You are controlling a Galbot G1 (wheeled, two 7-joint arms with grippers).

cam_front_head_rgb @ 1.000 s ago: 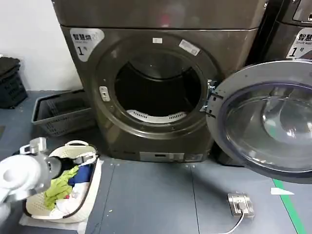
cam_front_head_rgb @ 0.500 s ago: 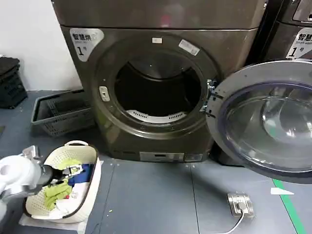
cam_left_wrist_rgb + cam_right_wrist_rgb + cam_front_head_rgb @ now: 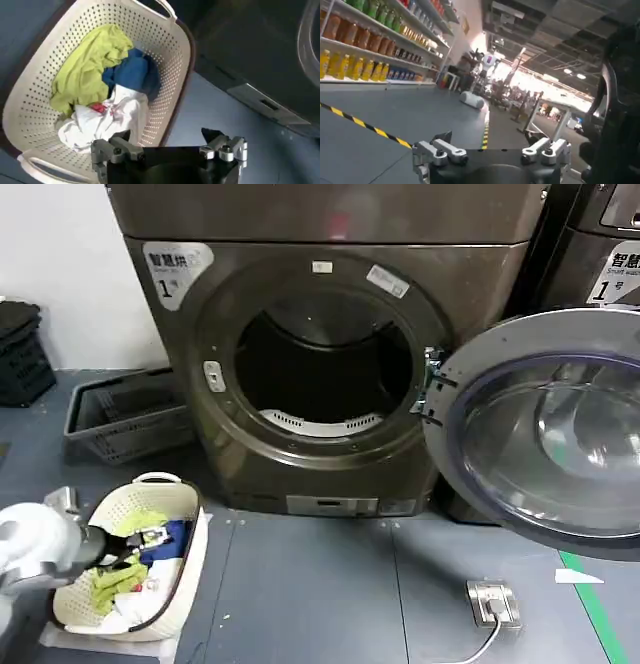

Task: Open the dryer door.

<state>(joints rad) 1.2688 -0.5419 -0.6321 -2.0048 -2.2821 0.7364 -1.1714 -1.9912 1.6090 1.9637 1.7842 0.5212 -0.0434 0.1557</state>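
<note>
The dryer door [image 3: 540,334] stands swung wide to the right on its hinge [image 3: 430,389], its inner rim and glass bowl facing me. The brown-grey dryer [image 3: 330,224] shows its dark drum opening [image 3: 325,369]. My left gripper [image 3: 140,542] hangs low at the lower left, over a cream laundry basket [image 3: 195,544], far from the door. In the left wrist view this gripper [image 3: 166,135] is open and holds nothing, with the basket [image 3: 165,60] of clothes beneath it. My right gripper [image 3: 487,137] is open and empty, facing a shop aisle.
A grey basket [image 3: 125,419] lies on the floor left of the dryer, and a black crate [image 3: 20,354] sits at the far left. A darker machine [image 3: 600,254] stands behind the open door. A floor socket box [image 3: 493,602] and green tape [image 3: 600,614] lie at the lower right.
My left arm has dropped and drawn back toward the lower left, over the laundry basket. The door has stayed open in the same place.
</note>
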